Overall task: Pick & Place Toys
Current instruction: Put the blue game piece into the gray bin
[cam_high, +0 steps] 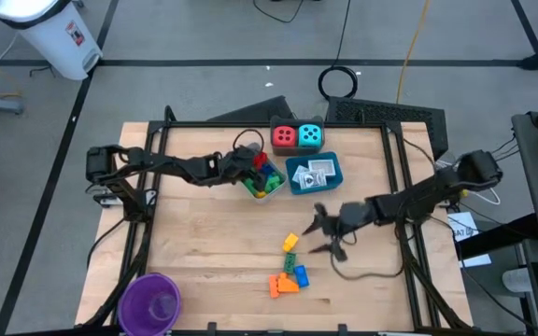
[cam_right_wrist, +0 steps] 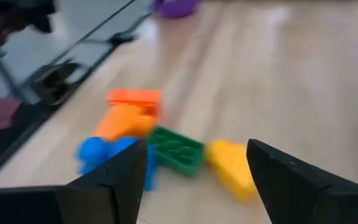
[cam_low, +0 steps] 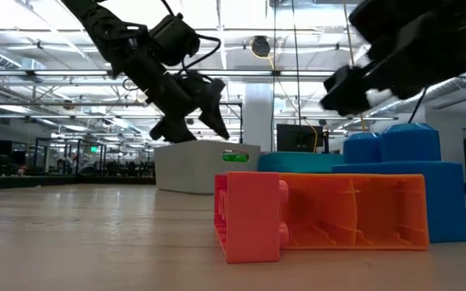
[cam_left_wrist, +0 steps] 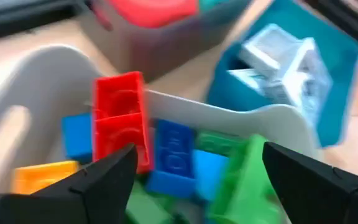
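Toys: small plastic bricks, sorted by kind into trays; one group (cam_high: 290,269) is loose on the worktop (cam_high: 213,252) near its front edge.
Loose group: two orange bricks (cam_right_wrist: 129,112), a blue brick (cam_right_wrist: 98,152), a green brick (cam_right_wrist: 178,148) and a yellow brick (cam_right_wrist: 230,167), lying touching or just beside one another, apparently not yet collected.
Grey tray (cam_left_wrist: 48,81): holds bricks piled together, with a red brick (cam_left_wrist: 120,118) on top; judged to be the drop point for bricks.
Blue tray (cam_high: 314,174): just beside the grey tray; holds white printed packets (cam_left_wrist: 278,62), kept apart from the bricks.
Dice: red die (cam_high: 284,136) and cyan die (cam_high: 311,136) sit side by side behind the trays.
Left pincer (cam_left_wrist: 194,177): directly above the grey tray, fingers apart, nothing between them; position suits a release into the tray.
Right pincer (cam_right_wrist: 194,171): above the worktop, aimed at the loose group, fingers apart and empty; position suits an approach to the green or yellow brick.
Purple cup (cam_high: 152,301): front left corner, well apart from the work.
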Available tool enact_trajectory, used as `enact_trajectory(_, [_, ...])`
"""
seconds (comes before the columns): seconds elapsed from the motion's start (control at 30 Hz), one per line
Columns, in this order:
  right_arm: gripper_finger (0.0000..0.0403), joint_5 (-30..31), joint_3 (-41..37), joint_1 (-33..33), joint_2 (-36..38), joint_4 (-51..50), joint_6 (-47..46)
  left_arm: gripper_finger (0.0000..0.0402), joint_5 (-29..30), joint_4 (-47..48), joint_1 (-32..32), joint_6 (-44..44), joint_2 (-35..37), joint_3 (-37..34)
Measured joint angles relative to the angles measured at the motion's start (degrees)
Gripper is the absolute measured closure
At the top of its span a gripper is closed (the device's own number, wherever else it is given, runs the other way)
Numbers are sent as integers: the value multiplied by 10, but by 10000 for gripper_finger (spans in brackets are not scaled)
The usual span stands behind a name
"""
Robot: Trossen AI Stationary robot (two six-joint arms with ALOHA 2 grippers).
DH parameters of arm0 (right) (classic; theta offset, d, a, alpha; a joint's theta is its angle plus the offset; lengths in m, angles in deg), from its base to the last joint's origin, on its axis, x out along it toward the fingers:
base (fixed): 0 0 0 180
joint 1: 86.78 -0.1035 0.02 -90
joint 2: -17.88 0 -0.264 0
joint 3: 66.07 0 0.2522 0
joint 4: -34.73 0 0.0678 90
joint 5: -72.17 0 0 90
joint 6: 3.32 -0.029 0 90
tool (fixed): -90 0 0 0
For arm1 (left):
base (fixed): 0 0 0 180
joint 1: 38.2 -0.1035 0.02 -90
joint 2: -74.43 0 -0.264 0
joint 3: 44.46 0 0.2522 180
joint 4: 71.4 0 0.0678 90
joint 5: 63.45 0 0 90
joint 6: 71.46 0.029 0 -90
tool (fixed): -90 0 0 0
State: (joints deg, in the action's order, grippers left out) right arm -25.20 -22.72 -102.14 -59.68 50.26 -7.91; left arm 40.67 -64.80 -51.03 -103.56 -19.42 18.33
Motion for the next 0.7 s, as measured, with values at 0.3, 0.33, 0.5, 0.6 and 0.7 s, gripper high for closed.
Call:
enact_trajectory(0.3, [154,51,97,-162,-135,-9,79,65,-50,-40,35,-22,0,0])
enact_trajectory(0.33, [154,66,111,-170,-151,-13,93,65,-48,-42,39,-22,0,0])
enact_trajectory(0.5, [154,128,185,-180,-204,-74,142,65,-46,-70,53,-22,0,0])
enact_trajectory(0.6, [154,180,215,-176,-225,-157,145,65,-47,-84,61,-23,0,0])
enact_trajectory(0.7, [154,238,234,-177,-221,-258,144,64,-49,-100,67,-23,0,0])
